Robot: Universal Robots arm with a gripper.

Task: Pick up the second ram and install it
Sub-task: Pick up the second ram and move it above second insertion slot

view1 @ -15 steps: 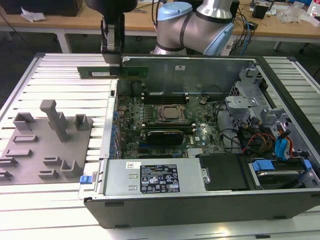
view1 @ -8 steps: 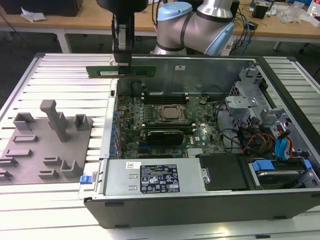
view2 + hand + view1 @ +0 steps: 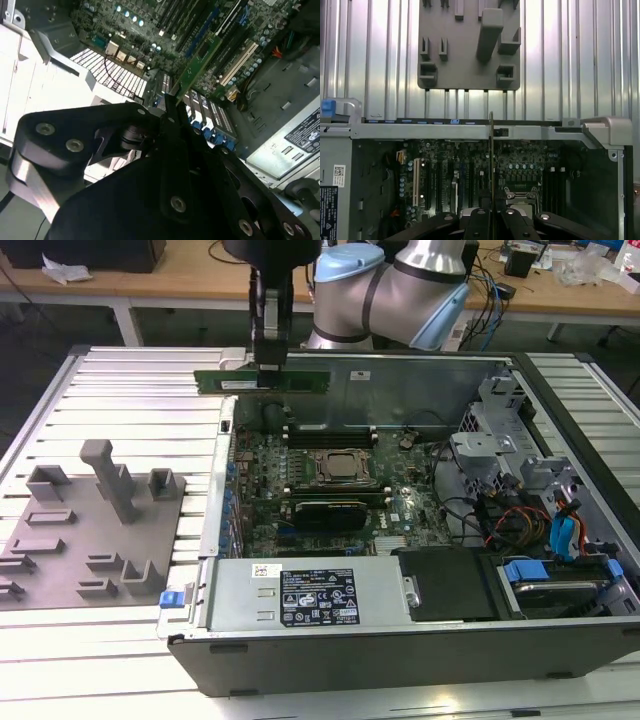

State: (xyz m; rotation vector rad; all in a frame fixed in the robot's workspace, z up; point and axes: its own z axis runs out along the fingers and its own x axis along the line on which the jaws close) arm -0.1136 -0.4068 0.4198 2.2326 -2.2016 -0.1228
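Observation:
The second ram [image 3: 305, 381], a slim green strip, hangs level and on edge above the far left corner of the open computer case [image 3: 400, 640]. My gripper [image 3: 268, 368] is shut on its middle from above. In the second wrist view the ram [image 3: 197, 67] sticks out past the fingertips [image 3: 169, 102] over the motherboard. In the first wrist view the ram [image 3: 491, 160] is a thin edge-on line rising from the gripper [image 3: 492, 214]. It hangs above the case wall, apart from the board.
The motherboard [image 3: 260, 480] carries a CPU socket [image 3: 335, 467] with long black slots [image 3: 330, 430] on both sides. A grey tray [image 3: 60, 570] of blocks lies outside the case at the exterior view's left. The power supply [image 3: 300, 595] and the drive bays with cables [image 3: 540, 520] fill the near and right sides.

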